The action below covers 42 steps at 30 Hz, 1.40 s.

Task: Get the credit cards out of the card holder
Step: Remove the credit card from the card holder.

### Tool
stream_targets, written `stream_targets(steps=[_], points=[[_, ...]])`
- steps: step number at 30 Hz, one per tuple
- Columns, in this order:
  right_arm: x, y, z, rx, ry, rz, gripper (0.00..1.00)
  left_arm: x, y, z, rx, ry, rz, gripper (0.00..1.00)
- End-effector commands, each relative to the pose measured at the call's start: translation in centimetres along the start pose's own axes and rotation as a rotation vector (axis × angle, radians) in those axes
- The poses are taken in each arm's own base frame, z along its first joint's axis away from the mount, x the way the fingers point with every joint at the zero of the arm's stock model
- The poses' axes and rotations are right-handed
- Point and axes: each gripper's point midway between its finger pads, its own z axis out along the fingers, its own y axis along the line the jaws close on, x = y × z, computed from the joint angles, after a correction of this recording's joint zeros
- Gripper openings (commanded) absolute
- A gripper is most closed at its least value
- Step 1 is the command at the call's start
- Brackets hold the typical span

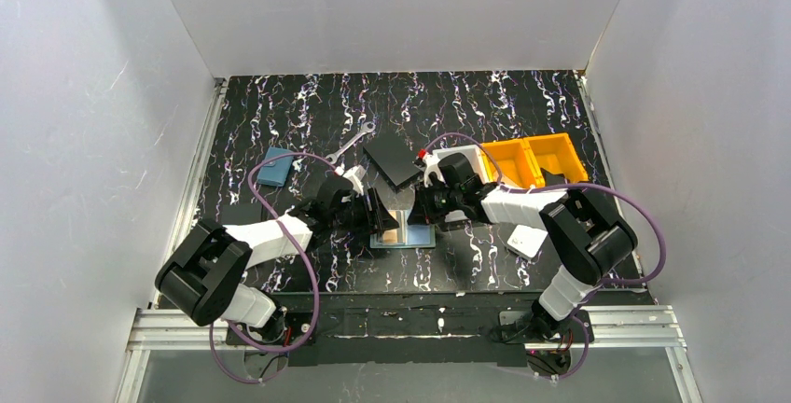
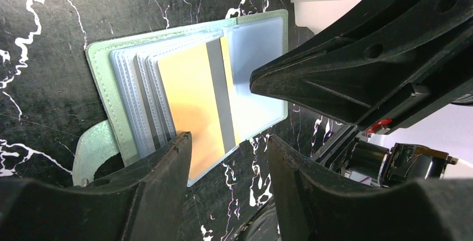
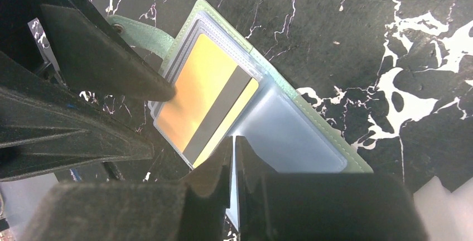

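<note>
This is a robotics lab test cell: plain white panels (image 1: 75, 142) box in a black, white-veined table (image 1: 522, 114) on three sides. A left arm (image 1: 270, 235) and a right arm (image 1: 522, 205), both trailing purple cables, are bolted by an aluminium rail (image 1: 177, 326) at the near edge, and yellow parts bins (image 1: 511, 160) stand at the right.

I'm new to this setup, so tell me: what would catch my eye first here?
The open mint-green card holder lies near the table front centre, a tan card with a dark stripe showing inside. The left gripper stands open at the card's end; the right gripper, shut, points at the holder's plain grey-blue panel. Orange bins sit back right.
</note>
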Motion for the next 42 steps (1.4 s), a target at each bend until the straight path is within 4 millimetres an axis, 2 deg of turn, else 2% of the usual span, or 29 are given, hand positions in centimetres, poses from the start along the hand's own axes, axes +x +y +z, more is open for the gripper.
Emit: stream_targets(steps=[1,6,12,33,36,39,42], points=[[-0.9,0.2,0.2,-0.02,-0.027,-0.004,0.1,0.6,0.3,0.1,0.006,0.017,-0.011,0.51],[-1.1,1.1,0.3,-0.072,-0.02,0.009,0.06,0.7,0.3,0.1,0.011,0.019,-0.014,0.51],[-1.7,2.6,-0.2,-0.138,-0.052,0.011,0.05,1.0,0.4,0.4,0.013,0.031,-0.017,0.51],[-0.6,0.9,1.3,-0.085,0.007,0.066,0.06,1.2,0.6,0.8,0.022,0.037,-0.032,0.5],[-1.0,1.2,1.0,-0.091,-0.005,0.057,0.06,1.2,0.6,0.8,0.023,0.036,-0.031,0.5],[-1.9,3.2,0.0,-0.197,-0.047,0.074,0.06,1.2,0.6,0.8,0.024,0.037,-0.033,0.5],[-1.6,2.7,0.5,-0.181,-0.03,0.091,0.06,1.2,0.5,0.8,0.027,0.036,-0.033,0.5]])
